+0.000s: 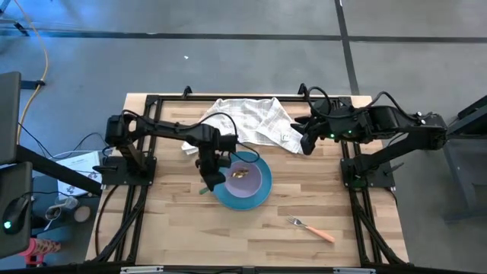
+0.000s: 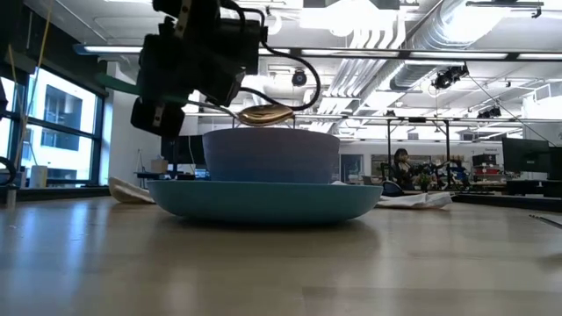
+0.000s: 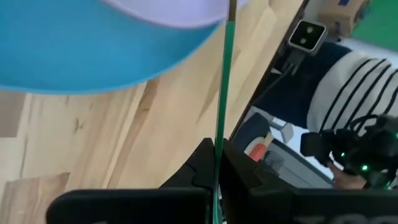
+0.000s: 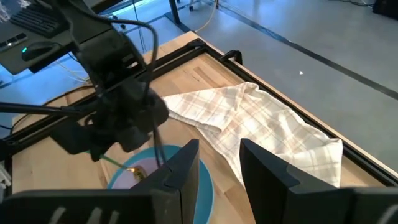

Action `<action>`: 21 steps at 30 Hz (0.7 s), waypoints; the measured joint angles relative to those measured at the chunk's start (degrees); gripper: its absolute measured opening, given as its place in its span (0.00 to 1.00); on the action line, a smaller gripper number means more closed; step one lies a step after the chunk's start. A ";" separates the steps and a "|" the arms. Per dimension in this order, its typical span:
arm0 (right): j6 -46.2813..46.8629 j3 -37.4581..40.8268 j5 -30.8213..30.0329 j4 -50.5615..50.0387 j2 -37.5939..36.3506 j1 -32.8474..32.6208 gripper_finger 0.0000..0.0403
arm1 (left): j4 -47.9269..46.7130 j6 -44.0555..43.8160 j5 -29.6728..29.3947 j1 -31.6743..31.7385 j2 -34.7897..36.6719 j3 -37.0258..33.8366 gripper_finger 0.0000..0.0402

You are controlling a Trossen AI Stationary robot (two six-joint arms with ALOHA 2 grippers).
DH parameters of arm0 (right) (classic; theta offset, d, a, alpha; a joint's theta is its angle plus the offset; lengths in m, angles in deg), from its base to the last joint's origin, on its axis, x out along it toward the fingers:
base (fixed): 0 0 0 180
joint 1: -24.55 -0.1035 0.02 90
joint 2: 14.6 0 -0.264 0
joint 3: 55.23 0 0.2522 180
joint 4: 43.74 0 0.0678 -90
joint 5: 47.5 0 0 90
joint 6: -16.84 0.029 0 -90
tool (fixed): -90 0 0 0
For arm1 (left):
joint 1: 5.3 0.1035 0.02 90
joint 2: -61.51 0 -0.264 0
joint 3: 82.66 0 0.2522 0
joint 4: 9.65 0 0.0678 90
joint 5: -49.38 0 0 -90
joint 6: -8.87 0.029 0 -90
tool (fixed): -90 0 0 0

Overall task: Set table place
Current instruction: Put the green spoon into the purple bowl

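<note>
- The left gripper (image 1: 211, 176) hangs over the near-left edge of the blue plate (image 1: 262, 195), its fingers (image 3: 205, 165) pressed tight on the green handle of the spoon (image 1: 242, 173).
- The spoon's gold head sits just above the rim of the lavender bowl (image 2: 270, 155); from the low view it seems to hover rather than rest on it, though that is hard to judge.
- The bowl stands inside the plate (both near the table's (image 1: 175, 236) middle), and the plate lies flat on the wood.
- The fork (image 1: 312, 227) with its orange handle lies alone on the near-right part of the table, well apart from the plate.
- A white checked cloth (image 1: 255, 122) lies crumpled at the far edge, its near corner close to the plate.
- The right gripper (image 1: 307, 144) waits above the cloth's right end, holding nothing, its fingers (image 4: 180, 168) spread with a clear gap between them.
</note>
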 joint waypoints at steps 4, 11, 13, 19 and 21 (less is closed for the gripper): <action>0.08 0.00 -0.41 0.00 0.00 0.00 0.27 | 0.70 -0.35 -0.21 -1.51 -1.04 0.04 0.00; 0.44 0.07 -0.45 -0.07 0.00 -0.02 0.27 | 1.23 0.37 -0.40 -1.24 -4.45 0.05 0.00; 0.44 0.07 -0.47 -0.26 0.00 -0.02 0.27 | 1.27 0.97 -0.37 -1.25 -4.62 0.13 0.00; 0.54 0.07 -0.56 -0.37 0.00 -0.02 0.27 | 0.96 1.16 -0.10 -1.26 -4.63 0.46 0.00; 0.48 0.07 -0.56 -0.38 0.00 -0.02 0.27 | 1.09 1.16 0.09 -1.26 -4.63 0.46 0.00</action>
